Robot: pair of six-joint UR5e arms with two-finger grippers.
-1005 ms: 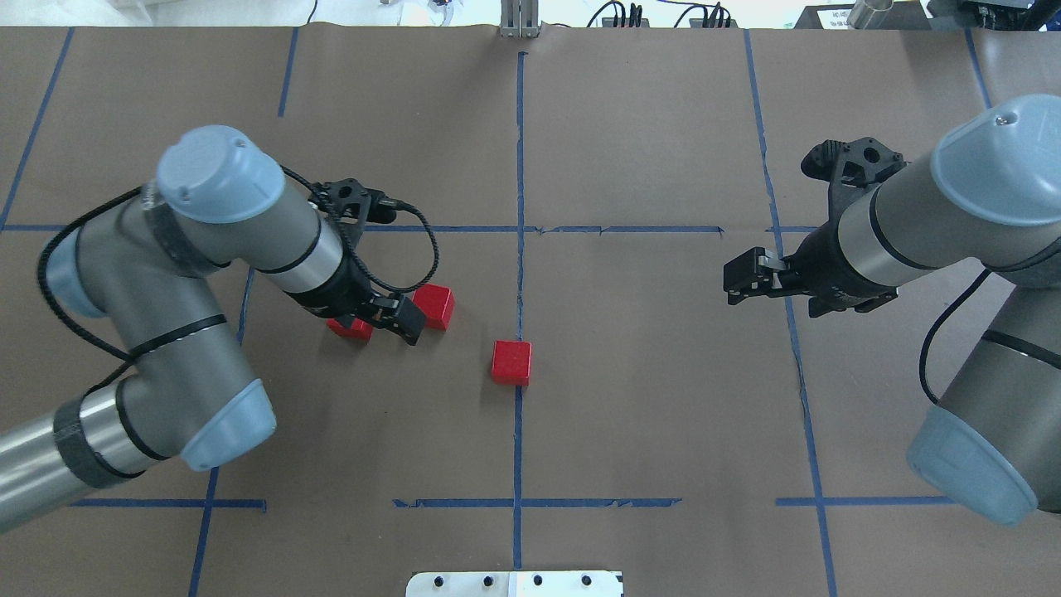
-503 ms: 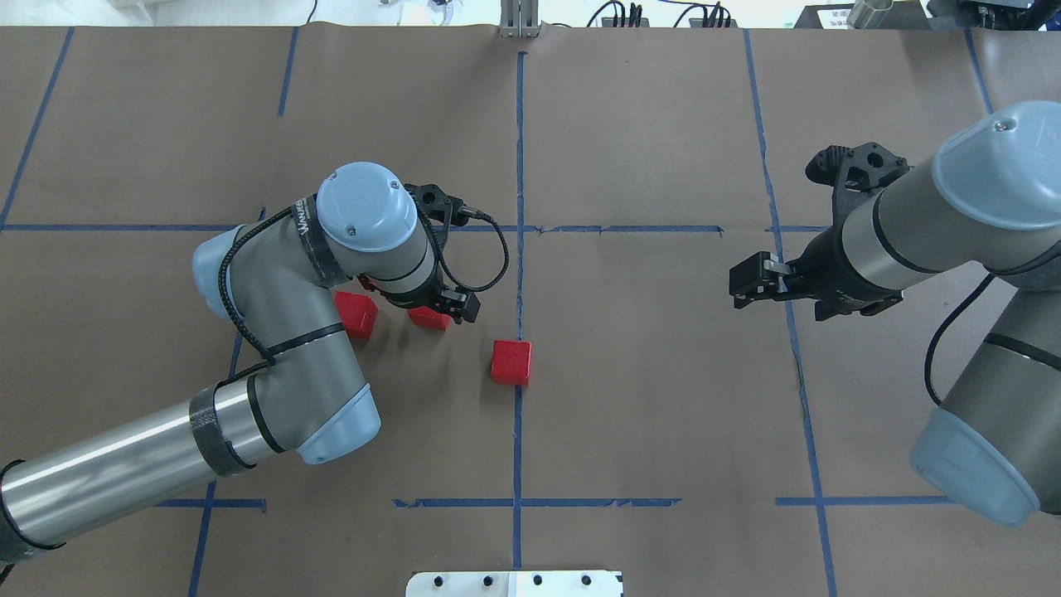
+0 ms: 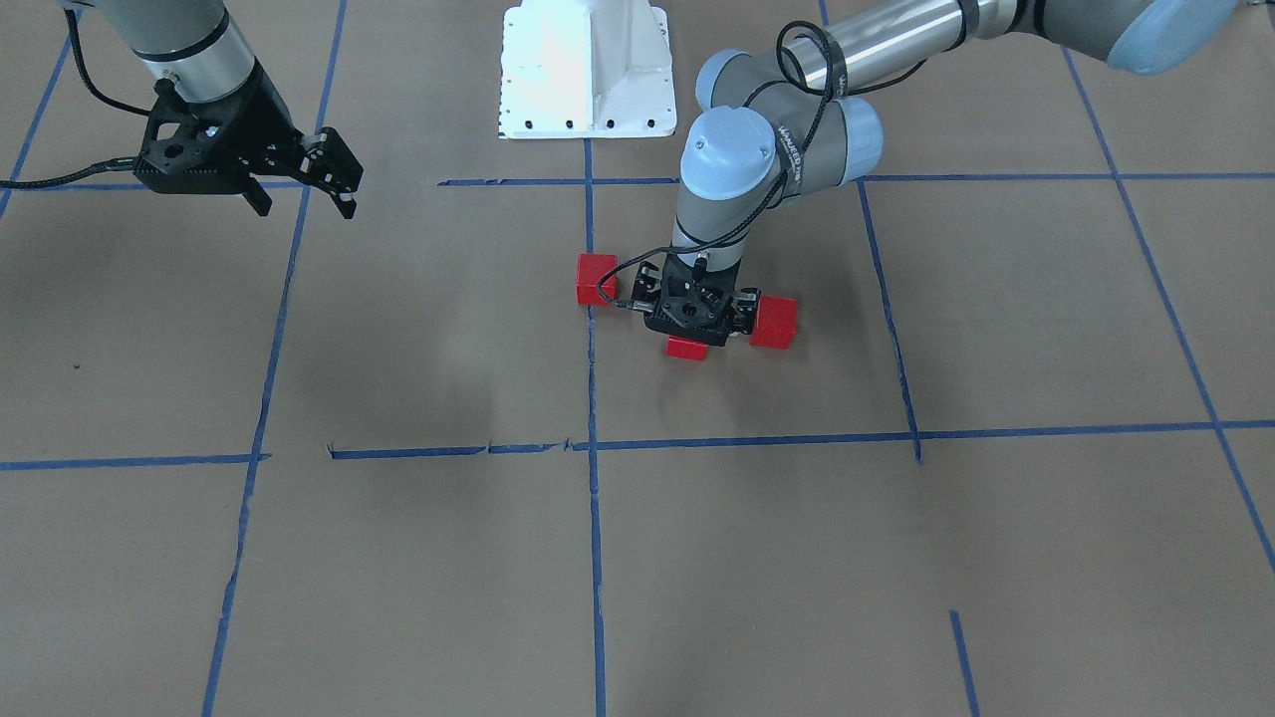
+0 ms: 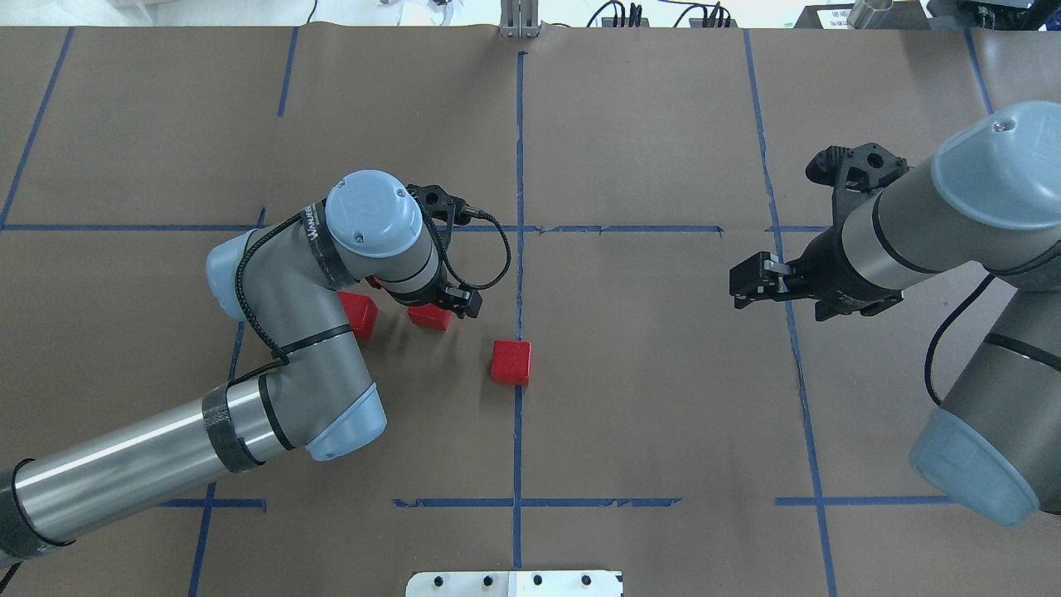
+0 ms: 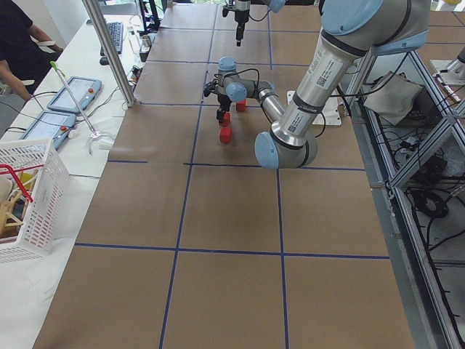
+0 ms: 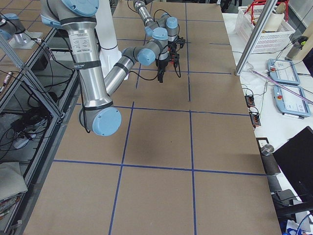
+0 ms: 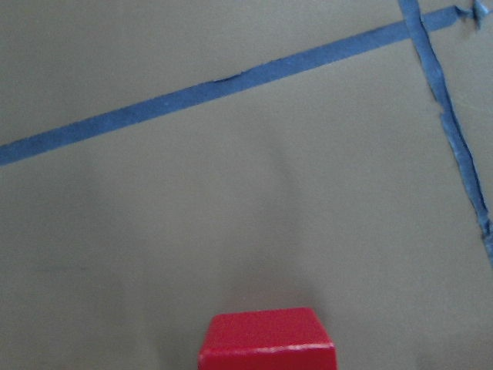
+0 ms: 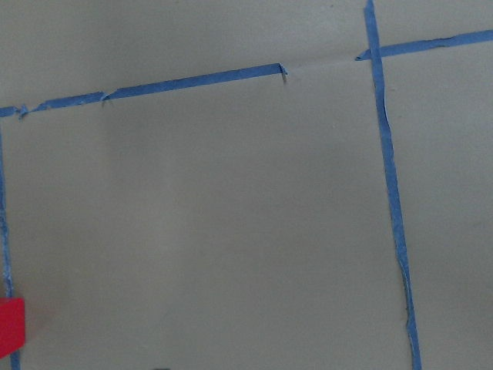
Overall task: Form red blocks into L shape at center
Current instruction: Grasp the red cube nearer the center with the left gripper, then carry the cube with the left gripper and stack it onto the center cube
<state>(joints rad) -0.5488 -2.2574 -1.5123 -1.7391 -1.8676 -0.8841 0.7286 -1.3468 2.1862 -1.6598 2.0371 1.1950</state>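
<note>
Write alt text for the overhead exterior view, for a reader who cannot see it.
The left arm's black claw hangs over one small matte red cube; a second cube sits beside it, a third on the blue tape line. The right claw hovers open.

table cover (image 4: 663, 390): brown paper, matt, faintly creased near the far edge.
grid lines (image 4: 518, 141): thin blue tape, torn and ragged at several ends.
red blocks (image 4: 511, 362): plain matt faces, crisp edges, no sheen.
arm tube (image 4: 124, 460): bare brushed metal, shiny.
joint cap (image 4: 373, 214): pale blue plastic, smooth, satin.
left gripper (image 3: 699, 319), right gripper (image 4: 743, 283): matt black, plastic-looking.
base plate (image 3: 586, 70): white, glossy, seemingly painted metal.
basket (image 5: 29, 189): white plastic mesh.
</note>
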